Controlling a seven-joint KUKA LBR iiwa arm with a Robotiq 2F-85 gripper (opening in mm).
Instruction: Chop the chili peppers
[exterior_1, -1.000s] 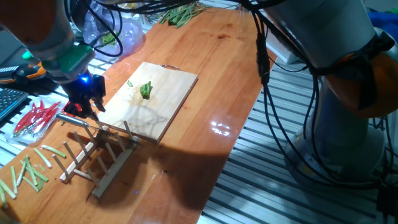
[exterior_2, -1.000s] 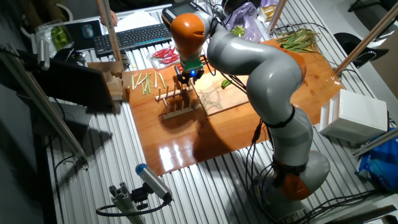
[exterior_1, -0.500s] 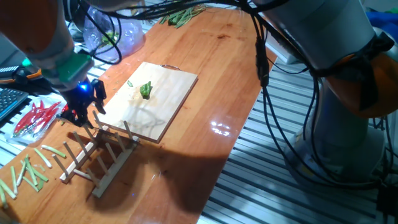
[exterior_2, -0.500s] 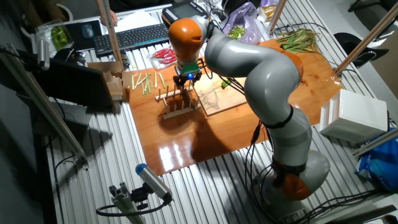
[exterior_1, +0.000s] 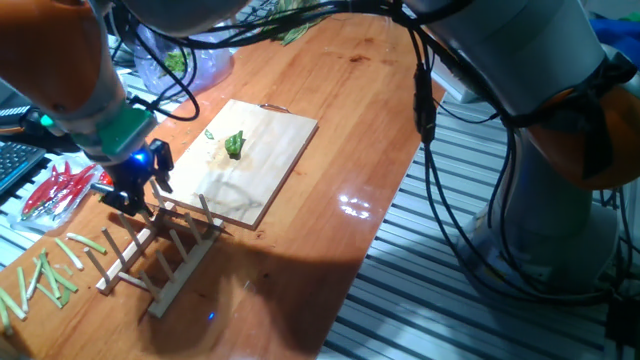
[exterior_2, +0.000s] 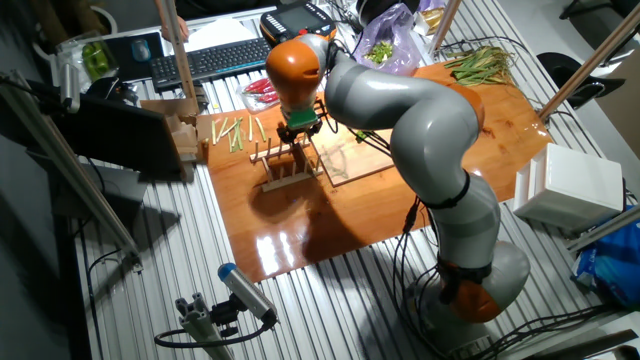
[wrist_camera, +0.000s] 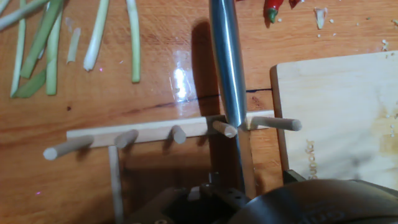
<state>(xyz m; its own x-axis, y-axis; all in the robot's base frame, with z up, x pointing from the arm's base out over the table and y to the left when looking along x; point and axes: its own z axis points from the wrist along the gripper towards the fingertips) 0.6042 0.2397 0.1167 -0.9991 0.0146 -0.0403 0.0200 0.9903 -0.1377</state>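
A robot arm reaches down over a wooden table (exterior_1: 340, 110), its gripper (exterior_1: 135, 190) low at the far end of a wooden peg rack (exterior_1: 160, 255) that stands just beside a pale cutting board (exterior_1: 265, 150). In the hand view a long steel rod (wrist_camera: 225, 68), most likely a knife handle or blade back, runs from the gripper straight out between two of the rack's pegs. The gripper seems to be part open over its near end, though any contact is hidden at the bottom edge, so I cannot tell for certain.

The chili peppers lie as a small bright green chunk near the middle of the board, with a tiny green bit just beside it (both well apart from the gripper).

What could go wrong from here, as a judgement: the steel piece sits tight against a peg, so lifting at a tilt could snag it and drag or tip the light rack. A weak or off-centre hold could let the tool slip or rotate. Pale green stalk sticks (wrist_camera: 93, 37) and red chilies (exterior_1: 60, 188) lie near the rack, and a wide swing might scatter them. The small chili could also roll under a badly aligned cut.
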